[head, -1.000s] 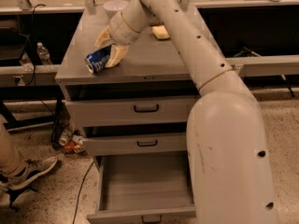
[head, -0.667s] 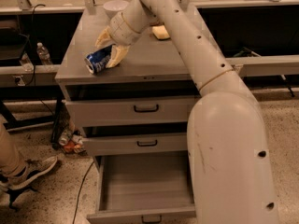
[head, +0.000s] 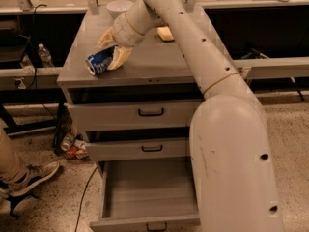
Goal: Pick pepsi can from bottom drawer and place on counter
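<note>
The blue pepsi can (head: 97, 63) lies on its side on the left part of the grey counter (head: 154, 62), silver end facing front-left. My gripper (head: 105, 56) reaches down from the right, its two pale fingers (head: 119, 57) opening around the can's body. The bottom drawer (head: 145, 193) is pulled out below and shows an empty grey floor. My large white arm covers the cabinet's right side.
A white bowl (head: 119, 6) and a yellow sponge (head: 165, 33) sit at the back of the counter. The two upper drawers are slightly open. Cans and bottles (head: 72, 146) lie on the floor at the left, beside a person's leg and shoe (head: 26, 178).
</note>
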Robot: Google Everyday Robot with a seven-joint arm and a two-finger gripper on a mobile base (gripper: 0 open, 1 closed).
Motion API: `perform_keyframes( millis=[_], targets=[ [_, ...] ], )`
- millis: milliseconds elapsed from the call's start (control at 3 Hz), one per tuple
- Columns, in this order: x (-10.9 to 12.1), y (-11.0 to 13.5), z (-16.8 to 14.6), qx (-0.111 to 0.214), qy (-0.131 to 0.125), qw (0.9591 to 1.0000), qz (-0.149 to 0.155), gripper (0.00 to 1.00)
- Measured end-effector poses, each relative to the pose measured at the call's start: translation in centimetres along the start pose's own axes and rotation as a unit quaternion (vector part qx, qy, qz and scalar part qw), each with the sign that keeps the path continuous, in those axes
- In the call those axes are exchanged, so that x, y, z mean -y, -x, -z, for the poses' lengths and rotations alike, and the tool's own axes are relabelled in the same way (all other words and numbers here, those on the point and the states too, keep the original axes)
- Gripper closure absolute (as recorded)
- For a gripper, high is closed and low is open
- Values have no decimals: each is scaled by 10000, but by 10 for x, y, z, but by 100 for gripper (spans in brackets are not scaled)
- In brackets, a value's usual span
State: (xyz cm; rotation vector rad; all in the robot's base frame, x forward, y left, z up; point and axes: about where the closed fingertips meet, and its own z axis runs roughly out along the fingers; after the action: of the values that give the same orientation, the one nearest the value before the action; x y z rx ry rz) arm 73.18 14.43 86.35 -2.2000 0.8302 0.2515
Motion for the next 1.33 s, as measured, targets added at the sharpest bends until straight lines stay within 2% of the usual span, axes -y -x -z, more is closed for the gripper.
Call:
perform_keyframes(
  millis=[333, 667, 1000, 1333],
  targets=[
    [2, -7, 3, -35, -90, 9999, -130, 40],
    [4, -16, 12, -126, -313, 9989, -335, 17],
    [2, -22, 27, -204, -625, 9959, -621, 0],
    [-1, -22, 33, -215, -746, 9942, -747, 0]
  ],
)
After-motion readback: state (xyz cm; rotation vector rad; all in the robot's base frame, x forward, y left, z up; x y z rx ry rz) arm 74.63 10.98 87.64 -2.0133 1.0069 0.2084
